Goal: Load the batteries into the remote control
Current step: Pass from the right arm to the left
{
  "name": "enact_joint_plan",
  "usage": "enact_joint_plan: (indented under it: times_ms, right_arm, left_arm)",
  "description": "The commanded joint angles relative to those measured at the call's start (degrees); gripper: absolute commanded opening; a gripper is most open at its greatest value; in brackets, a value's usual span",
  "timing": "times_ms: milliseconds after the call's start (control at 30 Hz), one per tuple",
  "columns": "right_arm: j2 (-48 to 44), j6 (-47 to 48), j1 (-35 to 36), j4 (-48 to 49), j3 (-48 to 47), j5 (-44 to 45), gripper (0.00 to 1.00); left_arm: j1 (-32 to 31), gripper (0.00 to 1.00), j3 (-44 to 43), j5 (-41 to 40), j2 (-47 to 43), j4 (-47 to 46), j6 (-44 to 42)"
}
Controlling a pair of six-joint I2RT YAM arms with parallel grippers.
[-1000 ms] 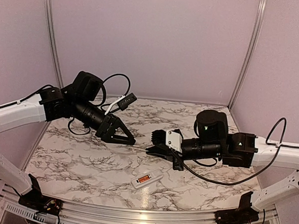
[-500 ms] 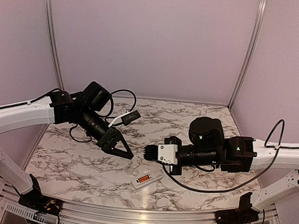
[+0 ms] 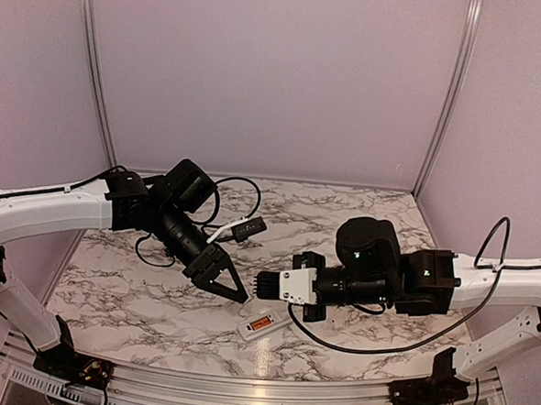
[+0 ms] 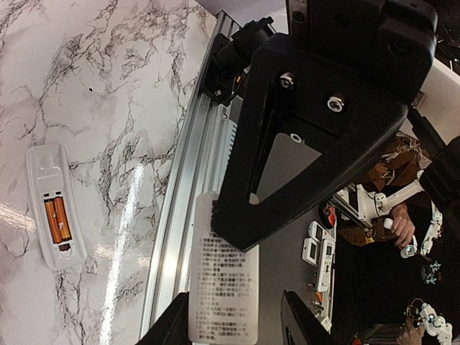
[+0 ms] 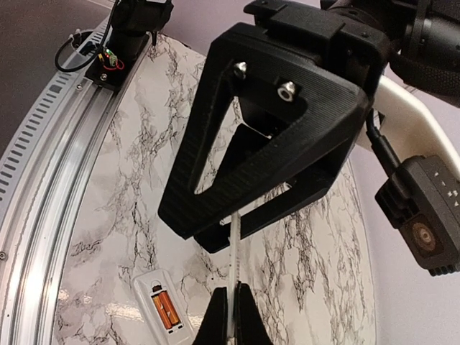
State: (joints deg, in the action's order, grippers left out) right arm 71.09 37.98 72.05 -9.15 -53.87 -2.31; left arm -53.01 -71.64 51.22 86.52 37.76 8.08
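Remote control (image 3: 265,323) lies back up on the marble surface (image 3: 363,201) in the top view, near 5 o'clock of the two pincer tips. From the left wrist, the left pincer (image 4: 237,323) stands part open around a white cover (image 4: 223,287), gap at 6 o'clock; if the other lets go before it clamps, the cover may fall. From the right wrist, the right pincer (image 5: 231,316) is closed on the cover's thin edge, and the remote's recess holds both batteries (image 5: 165,310).
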Motion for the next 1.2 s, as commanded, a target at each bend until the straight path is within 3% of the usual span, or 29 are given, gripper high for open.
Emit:
enact_joint_plan:
  times_ms: [0,300,567,767,833,1000,1167]
  right_arm:
    - [0.37,0.73,0.55,-0.82,-2.02,0.83,0.00]
    - [0.47,1.48,0.72,-1.13,-2.12,0.85,0.00]
    - [0.72,2.02,1.21,-1.35,-2.12,1.69,0.00]
    - [0.48,1.29,1.25,-1.09,-1.97,2.04,0.01]
    - [0.22,0.87,1.25,-0.43,-1.59,2.04,0.05]
    - [-1.02,-2.69,1.18,2.30,-1.05,5.46,0.35]
    - [-4.50,-9.03,-1.28,5.33,-0.10,4.00,0.41]
  left_arm:
    - [-0.36,0.42,-2.08,1.48,0.40,0.98,-0.94]
    - [-0.34,0.32,-2.68,1.27,0.95,1.00,-0.70]
    - [-0.34,0.37,-2.93,1.61,1.28,0.97,-0.54]
    - [-0.34,0.21,-2.86,0.39,0.84,0.98,-1.12]
    - [-0.25,0.18,-2.63,-0.59,0.84,1.00,-1.46]
    - [-0.27,0.13,-2.23,-5.31,0.34,0.72,-1.96]
    - [-0.27,0.10,0.57,-14.44,-2.02,-2.95,-0.84]
